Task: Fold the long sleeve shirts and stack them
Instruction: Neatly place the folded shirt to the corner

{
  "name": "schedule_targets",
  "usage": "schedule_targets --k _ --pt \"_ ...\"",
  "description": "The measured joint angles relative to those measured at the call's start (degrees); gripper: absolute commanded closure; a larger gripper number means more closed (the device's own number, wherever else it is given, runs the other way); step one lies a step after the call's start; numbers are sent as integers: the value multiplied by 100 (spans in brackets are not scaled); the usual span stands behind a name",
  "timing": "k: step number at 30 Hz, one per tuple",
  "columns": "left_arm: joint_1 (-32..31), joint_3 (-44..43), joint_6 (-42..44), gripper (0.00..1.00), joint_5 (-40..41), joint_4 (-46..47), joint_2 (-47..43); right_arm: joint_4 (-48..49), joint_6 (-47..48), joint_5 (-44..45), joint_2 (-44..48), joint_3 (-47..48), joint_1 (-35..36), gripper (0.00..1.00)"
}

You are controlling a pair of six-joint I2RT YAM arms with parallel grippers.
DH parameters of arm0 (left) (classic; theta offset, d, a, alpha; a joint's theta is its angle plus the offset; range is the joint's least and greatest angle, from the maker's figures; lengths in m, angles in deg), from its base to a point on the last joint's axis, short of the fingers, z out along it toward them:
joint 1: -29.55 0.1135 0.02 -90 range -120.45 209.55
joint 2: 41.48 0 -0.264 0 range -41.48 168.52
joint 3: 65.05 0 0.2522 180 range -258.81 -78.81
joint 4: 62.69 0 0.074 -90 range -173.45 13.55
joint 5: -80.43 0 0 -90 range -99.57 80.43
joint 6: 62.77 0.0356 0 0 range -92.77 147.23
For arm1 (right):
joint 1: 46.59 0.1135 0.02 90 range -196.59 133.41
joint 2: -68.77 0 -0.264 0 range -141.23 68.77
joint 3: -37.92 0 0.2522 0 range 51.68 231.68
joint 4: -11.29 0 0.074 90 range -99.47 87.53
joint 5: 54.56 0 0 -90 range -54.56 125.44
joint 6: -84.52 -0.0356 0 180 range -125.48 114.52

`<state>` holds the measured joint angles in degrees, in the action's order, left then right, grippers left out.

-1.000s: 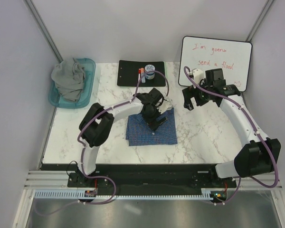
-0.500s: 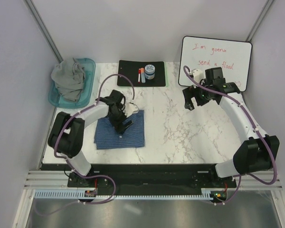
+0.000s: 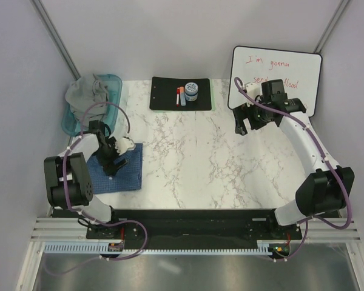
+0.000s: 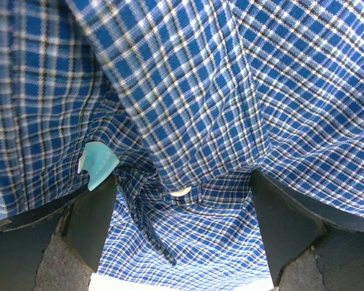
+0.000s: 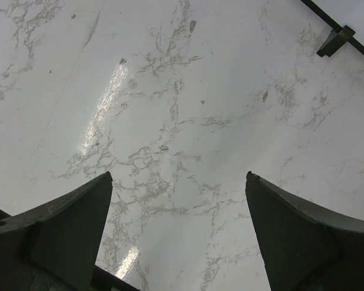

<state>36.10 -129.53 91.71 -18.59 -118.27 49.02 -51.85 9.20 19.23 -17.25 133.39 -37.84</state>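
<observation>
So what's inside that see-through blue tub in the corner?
A crumpled grey shirt is heaped in the tub and fills most of it. Anything beneath the shirt is covered, so the tub's bottom cannot be seen.

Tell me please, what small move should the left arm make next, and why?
Probably lift the left claw straight up off the checked shirt. Its jaws stand open, that shirt lies folded flat, and the grey shirt sits crumpled in the tub close behind it, not yet folded.
</observation>
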Motion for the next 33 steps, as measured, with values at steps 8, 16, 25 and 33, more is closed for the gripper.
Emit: schedule_targets --k 8,16,25,33 --pt "903 -352 1145 2 332 -251 372 -140 -48 33 -138 131 0 2" --pt "1150 -503 1663 1 758 -363 511 -236 -118 46 -247 269 0 2" --pt "920 -2306 1123 1 232 -2020 492 -267 -146 -83 -282 632 0 2" --pt "-208 -5648 -1596 0 -1049 -2524 234 -240 -275 -321 -284 1016 0 2"
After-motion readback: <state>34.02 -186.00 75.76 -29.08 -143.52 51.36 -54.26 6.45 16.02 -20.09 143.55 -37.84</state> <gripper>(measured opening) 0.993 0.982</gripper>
